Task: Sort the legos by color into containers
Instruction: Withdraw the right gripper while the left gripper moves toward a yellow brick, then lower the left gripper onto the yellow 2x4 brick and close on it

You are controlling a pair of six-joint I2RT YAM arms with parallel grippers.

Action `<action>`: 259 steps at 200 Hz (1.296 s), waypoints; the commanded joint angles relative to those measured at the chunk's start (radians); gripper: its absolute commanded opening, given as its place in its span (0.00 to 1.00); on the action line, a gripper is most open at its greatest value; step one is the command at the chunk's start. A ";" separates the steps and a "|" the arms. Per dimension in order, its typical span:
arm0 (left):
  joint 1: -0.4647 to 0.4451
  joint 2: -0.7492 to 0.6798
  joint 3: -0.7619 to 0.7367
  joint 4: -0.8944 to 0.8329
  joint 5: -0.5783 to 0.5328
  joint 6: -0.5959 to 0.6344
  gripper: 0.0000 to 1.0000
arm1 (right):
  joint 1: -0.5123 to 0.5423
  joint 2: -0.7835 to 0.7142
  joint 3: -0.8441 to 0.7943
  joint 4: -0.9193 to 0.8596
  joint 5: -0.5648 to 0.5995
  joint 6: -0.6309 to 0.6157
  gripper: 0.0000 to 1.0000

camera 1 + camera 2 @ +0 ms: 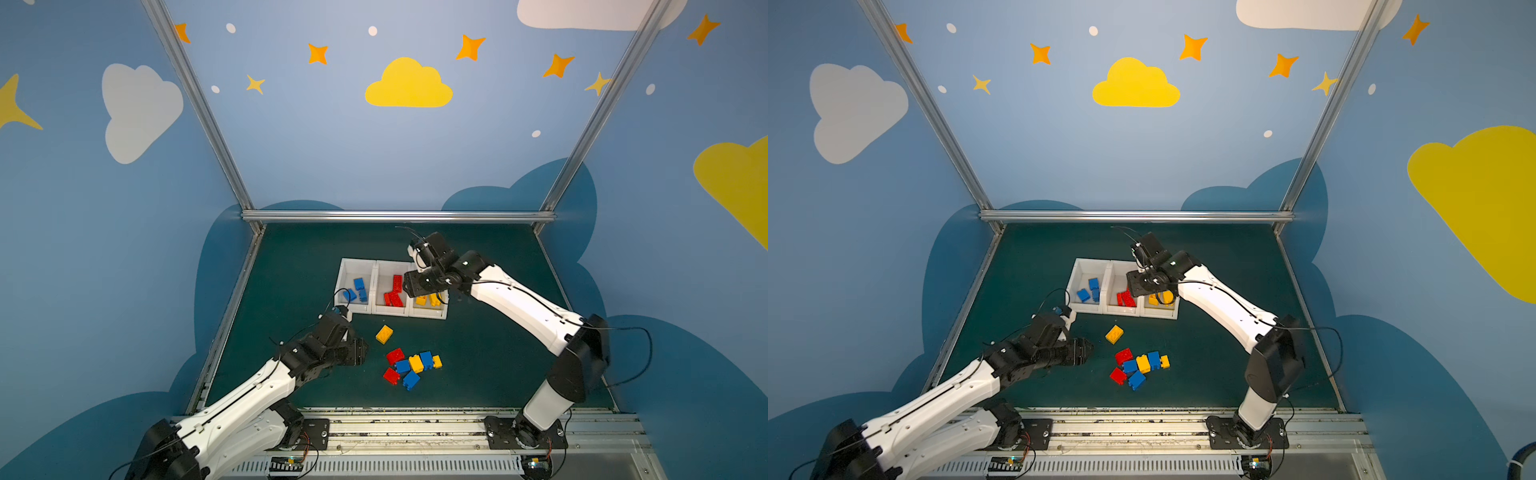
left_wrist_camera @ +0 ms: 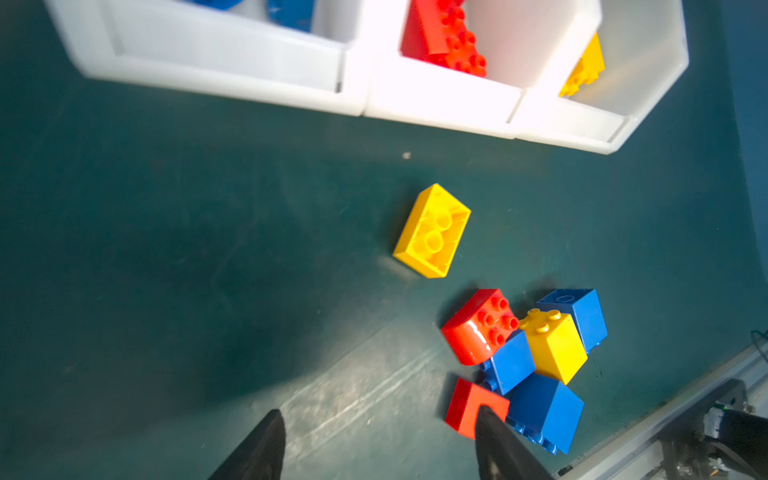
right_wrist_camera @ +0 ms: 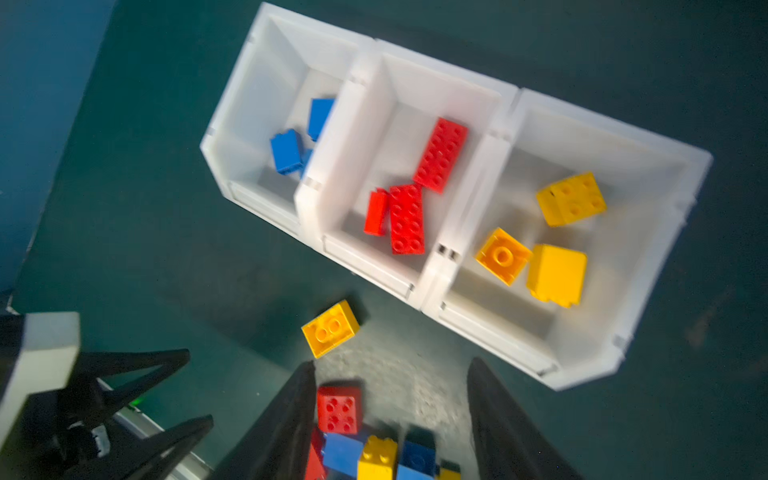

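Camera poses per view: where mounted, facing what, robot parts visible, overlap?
Top views: high at the front, looking down on table, bins, left arm, right arm.
Left wrist: low over table, facing loose bricks; open left gripper shows.
Right wrist: above bins, looking down; open right gripper and left gripper show.
Shared: lone yellow brick in every view.

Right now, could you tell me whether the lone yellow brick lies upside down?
Upside down: the yellow brick shows its hollow underside with round tubes.

L gripper (image 2: 379, 415), R gripper (image 3: 391, 361): jaws apart, empty.
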 commanded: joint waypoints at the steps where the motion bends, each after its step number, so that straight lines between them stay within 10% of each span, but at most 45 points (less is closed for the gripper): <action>1: -0.017 0.096 0.058 0.062 0.014 0.077 0.71 | -0.028 -0.118 -0.118 0.017 0.038 0.063 0.59; 166: -0.044 0.719 0.434 0.008 0.031 0.281 0.64 | -0.082 -0.598 -0.571 0.068 0.197 0.162 0.59; 259: -0.053 0.781 0.466 -0.002 0.009 0.295 0.33 | -0.093 -0.641 -0.600 0.056 0.207 0.161 0.58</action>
